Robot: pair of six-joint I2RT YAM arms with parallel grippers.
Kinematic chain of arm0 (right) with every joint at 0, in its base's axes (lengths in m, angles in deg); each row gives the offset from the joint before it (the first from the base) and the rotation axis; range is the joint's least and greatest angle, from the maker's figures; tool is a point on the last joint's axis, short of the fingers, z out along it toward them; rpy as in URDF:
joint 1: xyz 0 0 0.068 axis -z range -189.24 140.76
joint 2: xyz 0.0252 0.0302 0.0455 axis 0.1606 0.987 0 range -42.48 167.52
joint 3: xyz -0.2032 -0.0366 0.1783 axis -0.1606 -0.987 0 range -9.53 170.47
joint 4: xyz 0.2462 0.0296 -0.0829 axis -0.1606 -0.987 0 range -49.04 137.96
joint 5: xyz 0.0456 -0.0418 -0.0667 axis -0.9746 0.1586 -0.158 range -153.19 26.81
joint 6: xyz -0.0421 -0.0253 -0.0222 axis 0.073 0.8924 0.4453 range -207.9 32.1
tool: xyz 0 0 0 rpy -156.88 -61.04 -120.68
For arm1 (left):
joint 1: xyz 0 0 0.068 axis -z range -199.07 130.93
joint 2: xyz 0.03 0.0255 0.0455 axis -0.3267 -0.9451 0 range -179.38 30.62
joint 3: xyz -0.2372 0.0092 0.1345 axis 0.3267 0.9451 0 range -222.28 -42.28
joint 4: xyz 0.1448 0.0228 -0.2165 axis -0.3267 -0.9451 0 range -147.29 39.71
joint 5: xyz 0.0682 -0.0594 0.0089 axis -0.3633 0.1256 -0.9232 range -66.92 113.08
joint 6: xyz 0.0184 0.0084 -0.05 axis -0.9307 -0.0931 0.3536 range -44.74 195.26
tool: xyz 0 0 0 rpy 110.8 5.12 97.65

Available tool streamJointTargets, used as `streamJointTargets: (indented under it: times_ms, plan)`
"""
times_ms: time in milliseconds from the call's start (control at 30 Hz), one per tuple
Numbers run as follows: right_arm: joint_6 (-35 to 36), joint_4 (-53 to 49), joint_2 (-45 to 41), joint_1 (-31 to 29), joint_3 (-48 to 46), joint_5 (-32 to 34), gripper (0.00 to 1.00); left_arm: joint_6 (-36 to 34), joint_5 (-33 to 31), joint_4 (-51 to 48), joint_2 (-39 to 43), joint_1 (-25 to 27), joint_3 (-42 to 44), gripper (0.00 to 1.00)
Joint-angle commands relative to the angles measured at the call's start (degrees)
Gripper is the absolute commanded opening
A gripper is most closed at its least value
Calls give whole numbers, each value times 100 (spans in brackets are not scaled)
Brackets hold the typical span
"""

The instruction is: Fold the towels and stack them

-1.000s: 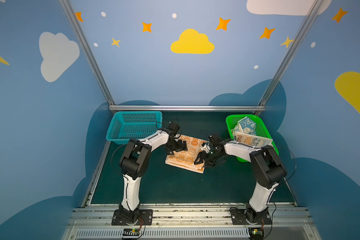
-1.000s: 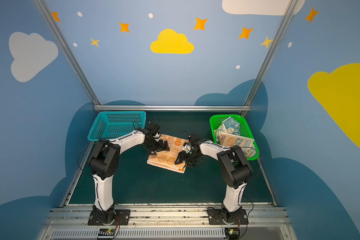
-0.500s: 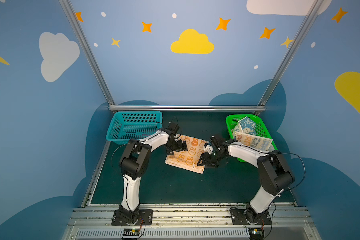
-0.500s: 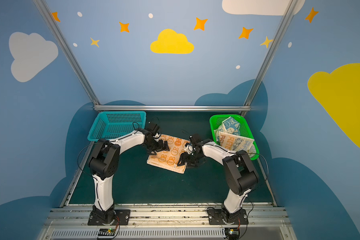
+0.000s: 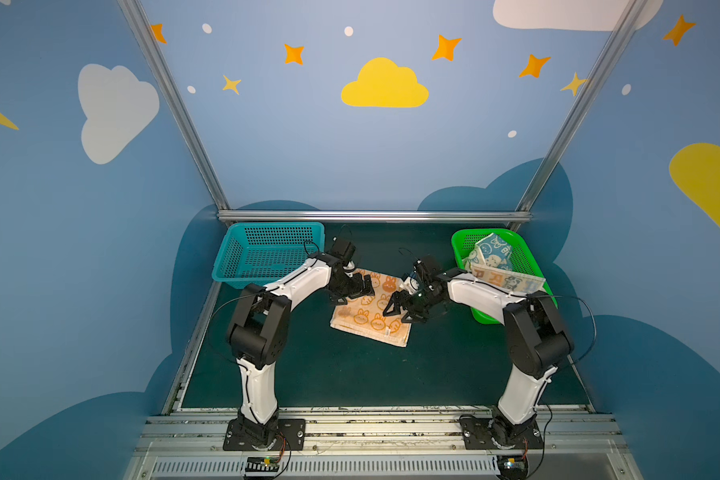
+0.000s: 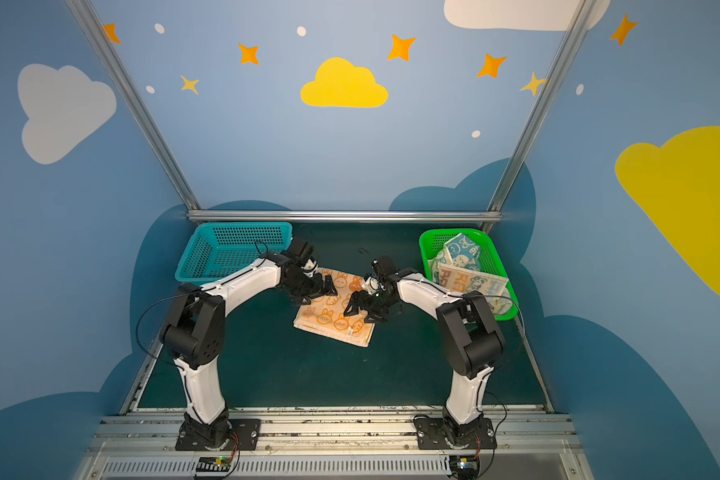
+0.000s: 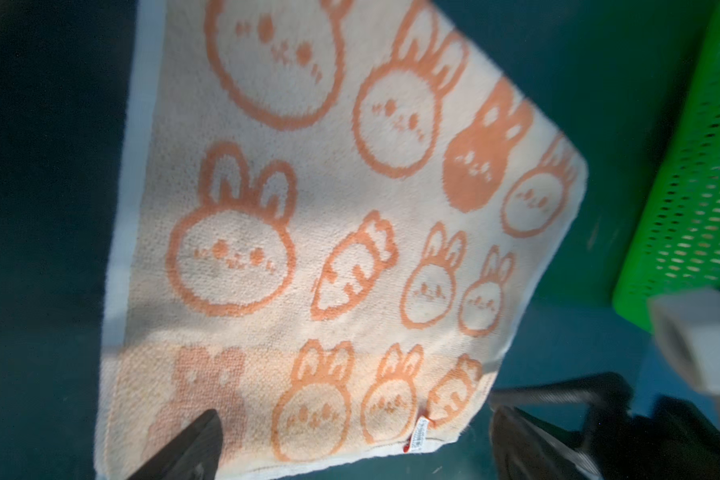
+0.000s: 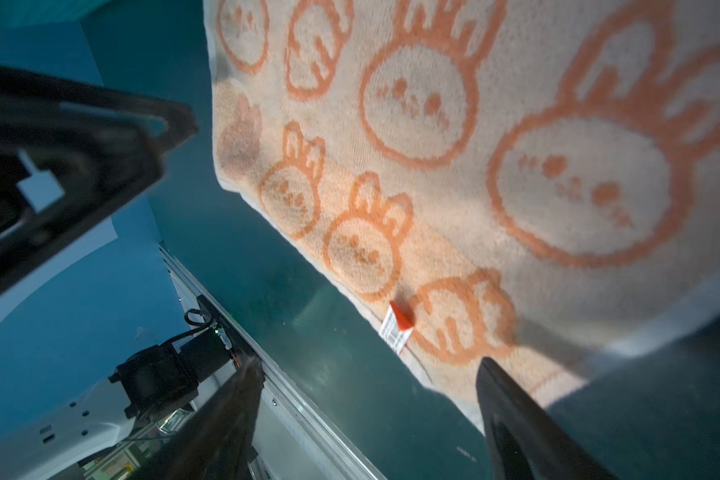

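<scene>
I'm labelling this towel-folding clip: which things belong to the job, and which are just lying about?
Belongs to the job: orange towel; blue towel; striped towel.
Lying about: teal basket; green basket, which holds the blue and striped towels.

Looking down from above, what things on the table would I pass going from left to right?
In a top view: teal basket → orange towel → green basket.
</scene>
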Motion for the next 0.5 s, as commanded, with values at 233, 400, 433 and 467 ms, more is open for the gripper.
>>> streamJointTargets:
  times_ms: [233, 400, 433, 467]
  plan:
    - [-4, -34, 881, 410, 553, -166, 82, 408, 353, 670, 254, 49, 1288, 100]
    - [177, -264, 1015, 630, 545, -42, 82, 533, 322, 862, 282, 173, 1613, 99]
    - [253, -342, 1059, 657, 581, -9, 82, 582, 345, 931, 303, 207, 1689, 100]
    - [326, -447, 1100, 689, 624, 37, 82, 632, 351, 974, 316, 254, 1763, 100]
